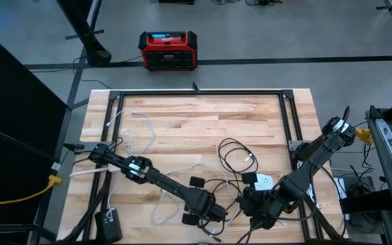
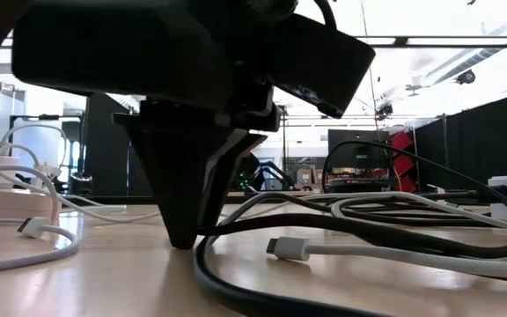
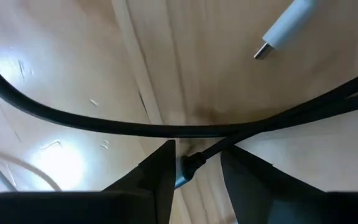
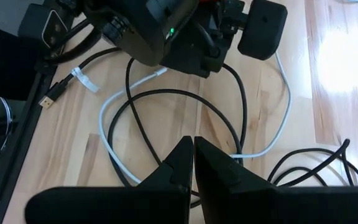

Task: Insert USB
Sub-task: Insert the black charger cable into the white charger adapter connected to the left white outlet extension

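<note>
My left gripper (image 3: 197, 152) points straight down at the table's near edge (image 1: 213, 212), its fingertips close above the wood (image 2: 183, 239). It is open. A black cable's plug (image 3: 190, 167) lies between the fingers, close beside one of them. A white cable's plug (image 3: 277, 36) lies on the wood a little way off (image 2: 285, 249). My right gripper (image 4: 193, 152) hovers shut and empty to the right of the left one (image 1: 254, 203), slanting down. A white charger block (image 1: 264, 181) lies just beyond it. My left gripper has the black plug (image 3: 194, 163) between its fingers, which come from above. The plug lies on the table, right beside one finger (image 3: 163, 171) and apart from the other. Whether that finger touches it, I cannot tell.
Loops of black cable (image 1: 235, 155) and white cable (image 1: 131, 133) cover the table's middle and near part. Another black cable with a flat metal plug (image 4: 46, 99) lies by the table's frame. A red box (image 1: 169, 50) stands on the floor beyond the far edge.
</note>
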Controlling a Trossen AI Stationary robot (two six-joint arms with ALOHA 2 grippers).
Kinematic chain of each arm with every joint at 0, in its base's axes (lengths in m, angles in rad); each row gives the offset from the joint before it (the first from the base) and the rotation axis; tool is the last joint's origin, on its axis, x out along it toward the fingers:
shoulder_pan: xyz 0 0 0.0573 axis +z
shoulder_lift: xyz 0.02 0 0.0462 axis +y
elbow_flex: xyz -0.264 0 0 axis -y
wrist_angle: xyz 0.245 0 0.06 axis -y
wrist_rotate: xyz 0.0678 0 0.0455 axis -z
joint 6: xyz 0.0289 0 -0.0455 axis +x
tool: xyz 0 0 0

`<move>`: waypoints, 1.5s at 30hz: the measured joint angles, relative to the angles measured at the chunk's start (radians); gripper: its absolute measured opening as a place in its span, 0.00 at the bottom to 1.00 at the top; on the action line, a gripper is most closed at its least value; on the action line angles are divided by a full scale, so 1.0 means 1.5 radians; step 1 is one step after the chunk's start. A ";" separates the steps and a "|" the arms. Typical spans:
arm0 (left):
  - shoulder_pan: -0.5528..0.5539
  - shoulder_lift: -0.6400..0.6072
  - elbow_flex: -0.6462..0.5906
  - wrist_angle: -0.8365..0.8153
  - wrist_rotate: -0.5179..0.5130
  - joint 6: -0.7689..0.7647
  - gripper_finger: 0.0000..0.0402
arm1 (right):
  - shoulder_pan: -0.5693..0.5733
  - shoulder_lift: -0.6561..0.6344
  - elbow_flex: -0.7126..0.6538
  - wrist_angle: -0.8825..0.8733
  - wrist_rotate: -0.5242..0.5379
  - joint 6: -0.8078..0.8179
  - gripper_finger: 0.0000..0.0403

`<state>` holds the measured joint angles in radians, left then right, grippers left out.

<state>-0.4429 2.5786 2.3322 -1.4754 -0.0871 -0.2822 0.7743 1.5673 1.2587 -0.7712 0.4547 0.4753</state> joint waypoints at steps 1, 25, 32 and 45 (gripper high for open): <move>0.002 0.000 -0.001 0.001 0.003 -0.003 0.24 | 0.000 0.000 -0.004 0.001 0.000 0.003 0.00; 0.007 -0.241 -0.051 -0.063 -0.168 -0.239 0.01 | 0.057 0.000 -0.022 0.018 0.070 0.058 0.00; -0.039 -0.496 -0.256 -0.052 -0.287 -0.442 0.01 | 0.087 0.000 -0.022 0.017 0.119 0.068 0.00; -0.174 -0.845 -0.755 0.129 -0.302 -0.535 0.01 | 0.092 0.000 -0.022 0.020 0.135 0.068 0.00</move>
<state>-0.7034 1.3109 1.1990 -1.2822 -0.5401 -1.0844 0.9119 1.5669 1.2263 -0.7410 0.6579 0.5775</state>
